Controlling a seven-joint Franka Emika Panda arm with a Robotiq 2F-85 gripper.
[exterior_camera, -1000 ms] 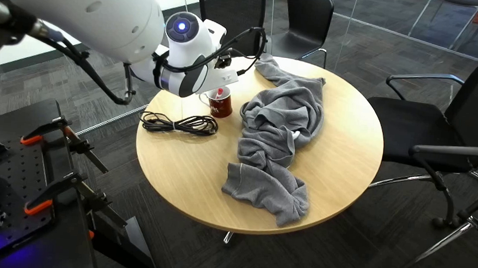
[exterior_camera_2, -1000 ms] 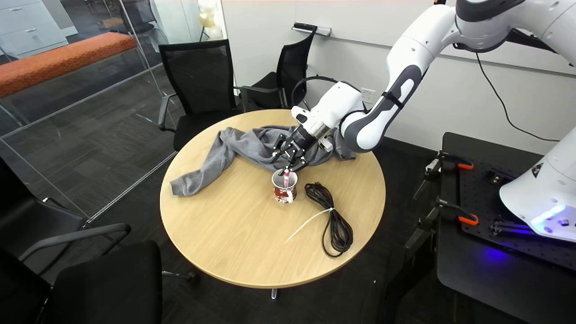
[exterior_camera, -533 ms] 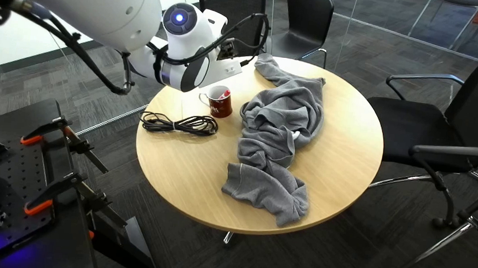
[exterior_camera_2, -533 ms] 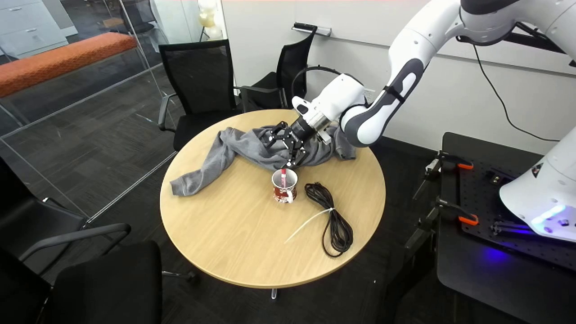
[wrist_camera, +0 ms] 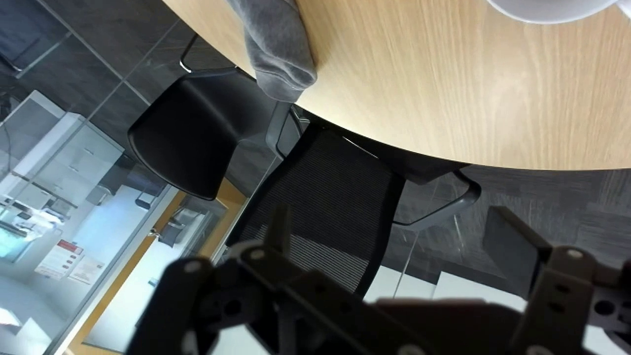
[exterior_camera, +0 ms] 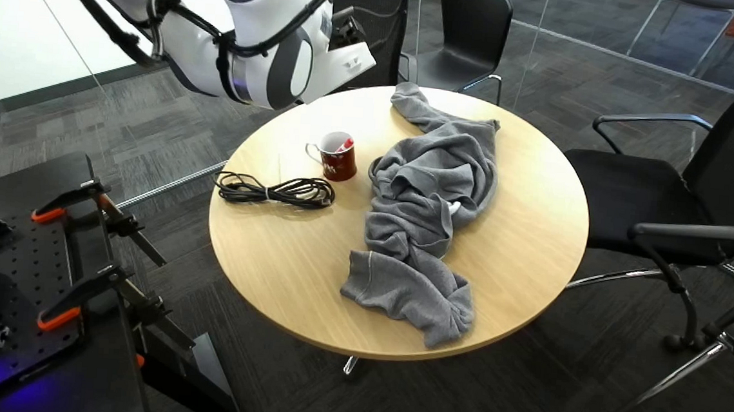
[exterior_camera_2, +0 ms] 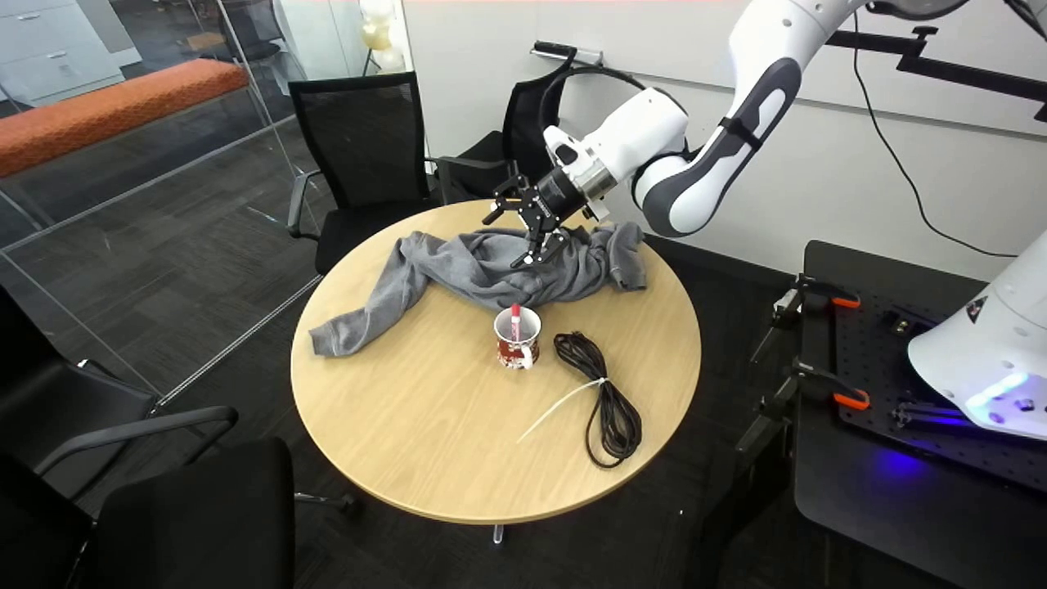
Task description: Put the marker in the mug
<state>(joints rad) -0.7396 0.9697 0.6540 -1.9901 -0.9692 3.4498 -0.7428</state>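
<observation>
The dark red mug (exterior_camera: 339, 166) stands upright on the round table, its white interior facing up. Inside it leans the marker (exterior_camera_2: 515, 321), red cap uppermost and poking above the rim, in both exterior views. My gripper (exterior_camera_2: 505, 241) is in the air off to the side of the grey cloth, higher than the mug, touching neither mug nor marker. Its two fingers are spread wide in the wrist view, where the gripper (wrist_camera: 394, 231) has nothing between them. Only the white edge of the mug (wrist_camera: 552, 12) shows at the top there. One exterior view hides the fingers behind the wrist.
A crumpled grey cloth (exterior_camera_2: 499, 266) stretches across the table (exterior_camera_2: 425, 433) beside the mug. A coiled black cable (exterior_camera_2: 613, 417) with a pale tie lies near the mug's handle side. Chairs (exterior_camera_2: 360, 147) surround the table; a dark workbench (exterior_camera_2: 883, 507) stands by the robot's base.
The gripper has opened and risen up and away from the mug, letting go of the marker. The marker has tipped over to lean against the mug's rim. The mug has stayed put.
</observation>
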